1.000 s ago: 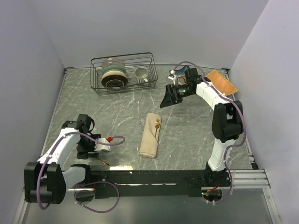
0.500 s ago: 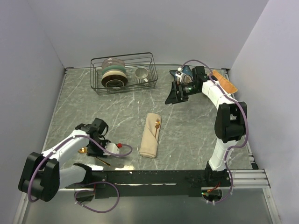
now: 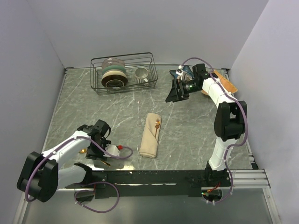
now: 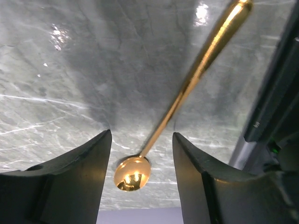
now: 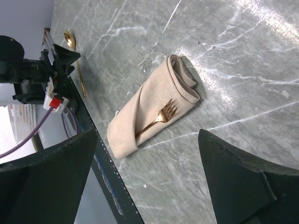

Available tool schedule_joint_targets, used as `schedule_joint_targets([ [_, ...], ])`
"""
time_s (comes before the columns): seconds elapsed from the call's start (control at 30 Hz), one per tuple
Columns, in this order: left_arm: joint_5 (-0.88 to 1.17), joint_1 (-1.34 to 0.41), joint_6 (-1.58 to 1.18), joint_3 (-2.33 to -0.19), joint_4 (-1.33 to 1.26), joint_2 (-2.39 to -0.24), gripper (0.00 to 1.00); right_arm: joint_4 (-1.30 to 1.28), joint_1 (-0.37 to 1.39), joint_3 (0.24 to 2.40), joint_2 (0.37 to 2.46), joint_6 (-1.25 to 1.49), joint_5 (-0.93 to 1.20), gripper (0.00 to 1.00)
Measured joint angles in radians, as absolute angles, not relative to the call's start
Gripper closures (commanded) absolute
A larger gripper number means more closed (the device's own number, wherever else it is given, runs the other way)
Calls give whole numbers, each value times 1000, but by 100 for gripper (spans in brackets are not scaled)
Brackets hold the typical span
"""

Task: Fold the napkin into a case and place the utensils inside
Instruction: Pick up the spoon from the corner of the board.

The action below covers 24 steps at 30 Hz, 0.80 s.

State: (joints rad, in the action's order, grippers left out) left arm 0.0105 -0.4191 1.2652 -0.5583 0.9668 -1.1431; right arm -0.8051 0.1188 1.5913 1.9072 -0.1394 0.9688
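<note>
Case (image 3: 150, 135) holds 1 fork (image 3: 157, 125); spoon (image 4: 182, 95) lies outside, between spread left end effector (image 4: 140, 135); right end effector (image 5: 145, 133) spread.

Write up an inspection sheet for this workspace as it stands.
Surface: grey marbled table, no spills seen.
Job's things: case lies mid-table, fork tucked in its pocket, tines out; spoon flat on the table at the near left.
Clutter: wire rack with dishes and a cup at the back; orange mat far right.
Grippers: left gripper open, straddling the spoon; right gripper open, raised, holding nothing.
Cables: purple cables loop loosely, one at each side.
Surroundings: plain pale walls; black rail at near edge.
</note>
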Motion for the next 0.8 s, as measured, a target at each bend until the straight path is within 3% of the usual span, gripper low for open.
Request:
schedule_joint_targets([
  [0.27, -5, -448, 1231, -501, 857, -1086, 46, -825, 118, 1605, 1921, -142, 968, 3],
  [0.6, -76, -462, 1125, -514, 737, -1152, 92, -849, 117, 1650, 1937, -139, 967, 2],
  [0.7, -75, -462, 1126, -517, 711, -1164, 99, -857, 117, 1652, 1937, -140, 966, 2],
  [0.8, -69, -462, 1136, -532, 721, -1183, 99, -869, 117, 1658, 1937, -146, 961, 2],
])
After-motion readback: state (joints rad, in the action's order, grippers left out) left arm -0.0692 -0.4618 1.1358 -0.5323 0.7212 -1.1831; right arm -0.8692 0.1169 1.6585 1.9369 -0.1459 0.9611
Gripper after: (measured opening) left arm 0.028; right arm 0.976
